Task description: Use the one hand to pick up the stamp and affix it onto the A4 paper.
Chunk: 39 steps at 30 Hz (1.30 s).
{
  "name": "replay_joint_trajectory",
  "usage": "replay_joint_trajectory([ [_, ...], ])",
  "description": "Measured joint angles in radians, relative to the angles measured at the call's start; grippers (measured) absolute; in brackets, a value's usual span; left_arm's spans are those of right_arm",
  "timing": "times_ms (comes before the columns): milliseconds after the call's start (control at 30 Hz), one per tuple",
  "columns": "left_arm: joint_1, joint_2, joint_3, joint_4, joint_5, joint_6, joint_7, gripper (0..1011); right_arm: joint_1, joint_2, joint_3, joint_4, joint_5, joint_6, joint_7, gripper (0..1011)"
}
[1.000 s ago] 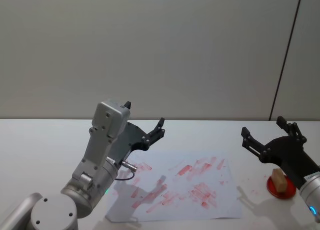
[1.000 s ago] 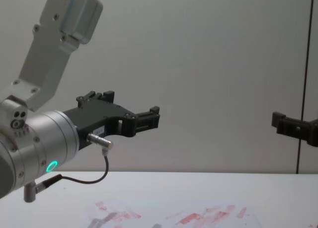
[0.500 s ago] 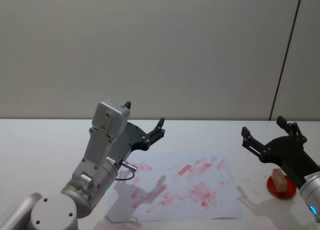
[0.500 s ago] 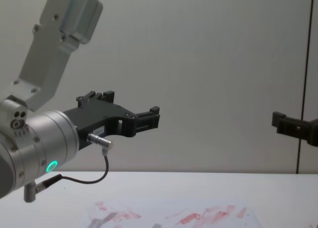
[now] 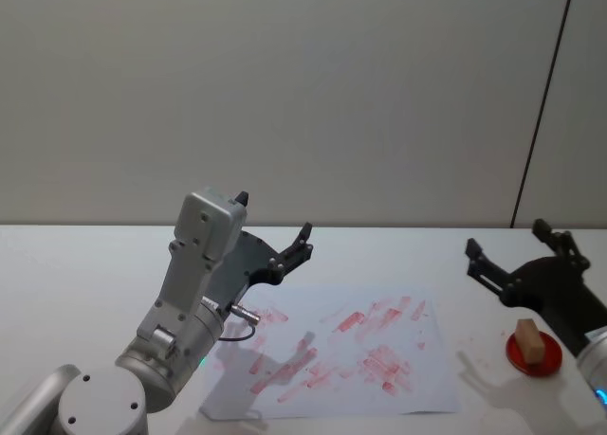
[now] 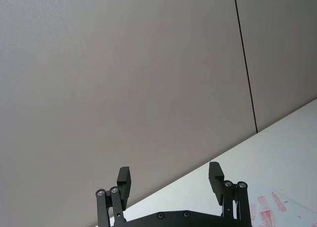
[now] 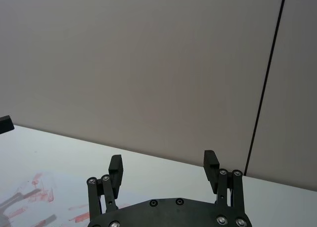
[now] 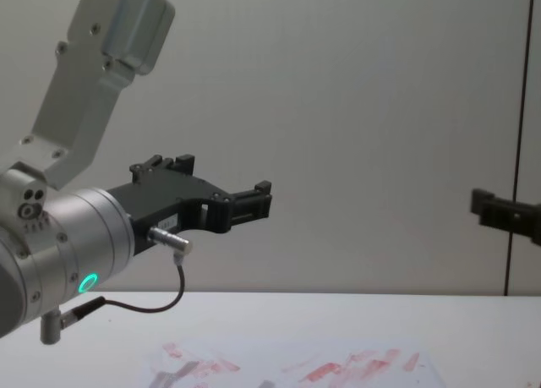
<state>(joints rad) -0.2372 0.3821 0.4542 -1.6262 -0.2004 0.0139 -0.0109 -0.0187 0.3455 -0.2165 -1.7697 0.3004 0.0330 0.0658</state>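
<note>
The stamp [image 5: 529, 342], a small brown block, stands on a red dish [image 5: 542, 361] at the table's right. My right gripper [image 5: 509, 243] is the slim black hand; it hovers open just above and behind the stamp, holding nothing. Its spread fingers [image 7: 115, 166] show in the right wrist view, and one finger enters the chest view [image 8: 505, 214] at the right edge. The A4 paper [image 5: 341, 383], white with red ink smears, lies mid-table [image 8: 279, 363]. My left gripper [image 5: 281, 238] hangs open above the paper's left part [image 8: 221, 189], fingers apart [image 6: 124, 180].
The left arm's silver cylinder with a green ring light [image 8: 87, 282] and a dangling cable [image 8: 169, 302] fills the near left. White tabletop [image 5: 76, 264] stretches left of the paper. A grey wall with a dark vertical seam [image 5: 541, 103] stands behind.
The right gripper has shifted slightly to the right, baring more of the stamp and dish. The left arm has stayed put.
</note>
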Motion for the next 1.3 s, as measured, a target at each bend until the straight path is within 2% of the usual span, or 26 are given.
replay_joint_trajectory([
  [67, 0.0, 0.0, 0.0, 0.0, 0.0, 0.0, 0.0, 1002, -0.005, 0.007, 0.006, -0.004, 0.007, -0.001, -0.001, 1001],
  [367, 0.0, 0.0, 0.0, 0.0, 0.0, 0.0, 0.0, 1003, -0.075, 0.084, 0.073, -0.035, 0.102, -0.009, -0.037, 1001],
  [467, 0.0, 0.0, 0.0, 0.0, 0.0, 0.0, 0.0, 1002, -0.107, 0.113, 0.098, -0.045, 0.141, -0.002, -0.049, 1001],
  [633, 0.0, 0.0, 0.0, 0.0, 0.0, 0.0, 0.0, 1002, -0.131, 0.139, 0.119, -0.049, 0.17, 0.021, -0.052, 1001],
  [933, 0.0, 0.0, 0.0, 0.0, 0.0, 0.0, 0.0, 1002, -0.125, 0.147, 0.121, -0.036, 0.179, 0.092, -0.035, 1001],
  [1300, 0.0, 0.0, 0.0, 0.0, 0.0, 0.0, 0.0, 1003, -0.086, 0.117, 0.087, -0.004, 0.123, 0.21, -0.02, 1001],
])
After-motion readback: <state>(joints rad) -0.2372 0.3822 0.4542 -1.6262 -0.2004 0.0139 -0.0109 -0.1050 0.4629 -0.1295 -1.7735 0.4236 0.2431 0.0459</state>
